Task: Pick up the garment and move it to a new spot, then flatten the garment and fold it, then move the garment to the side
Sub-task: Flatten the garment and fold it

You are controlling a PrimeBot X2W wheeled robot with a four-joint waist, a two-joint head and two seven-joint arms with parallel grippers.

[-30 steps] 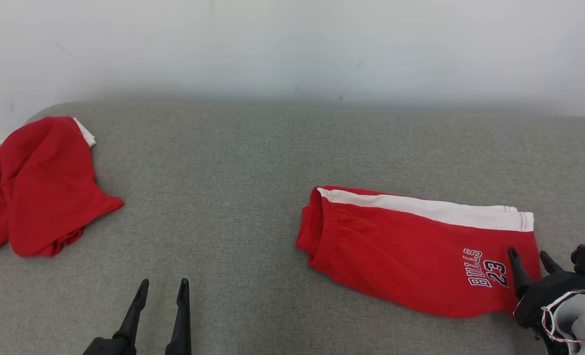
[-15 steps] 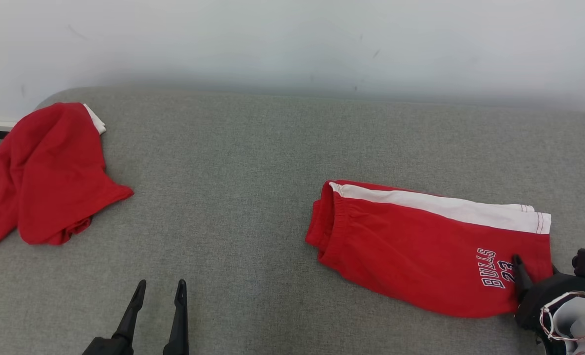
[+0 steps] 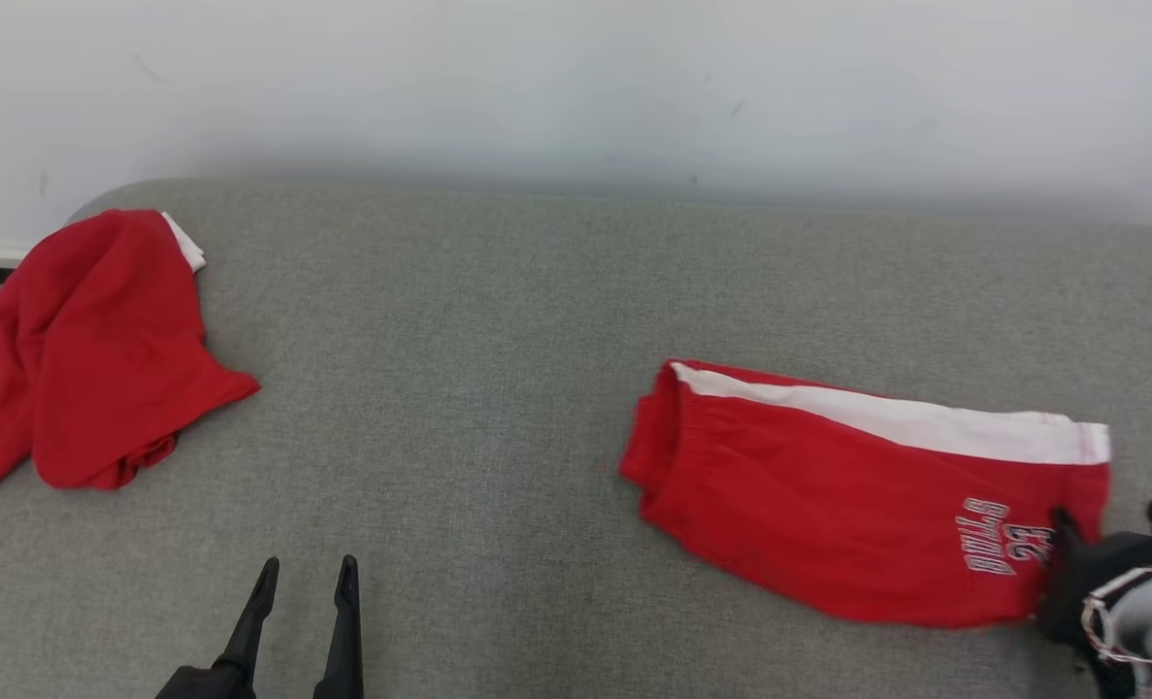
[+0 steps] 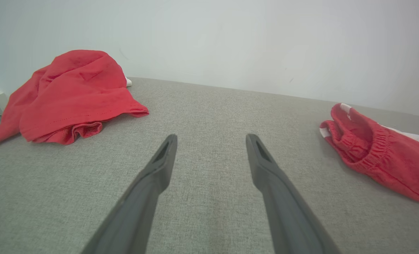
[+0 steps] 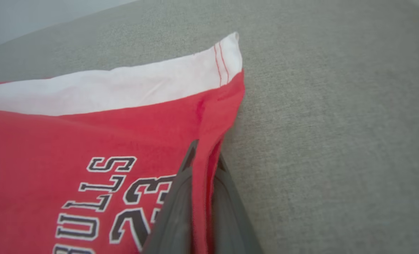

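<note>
- Shorts, red (image 3: 857, 495), lay folded lengthwise on the right half of the grey fabric-covered bench (image 3: 459, 369). The elastic waistband pointed toward the middle and the leg hem toward the right edge.
- A white side stripe (image 3: 905, 422) ran along the far edge of the shorts, and a "BULLS 23" print (image 3: 1007, 549) sat near the hem.
- The right gripper (image 3: 1070, 524) was at the hem corner nearest the robot. Its jaws were pressed together on the red hem fabric, with one finger above the cloth and one below in the right wrist view (image 5: 205, 155).
- The left gripper (image 3: 306, 575) hovered over bare bench at the lower left, jaws apart and holding nothing, well apart from the shorts.
- A crumpled red garment (image 3: 90, 359) with a bit of white trim lay heaped at the far left corner of the bench, well apart from both grippers.
- A plain pale wall (image 3: 576, 87) stood behind the bench.
- Nothing lay between the shorts and the crumpled garment.
</note>
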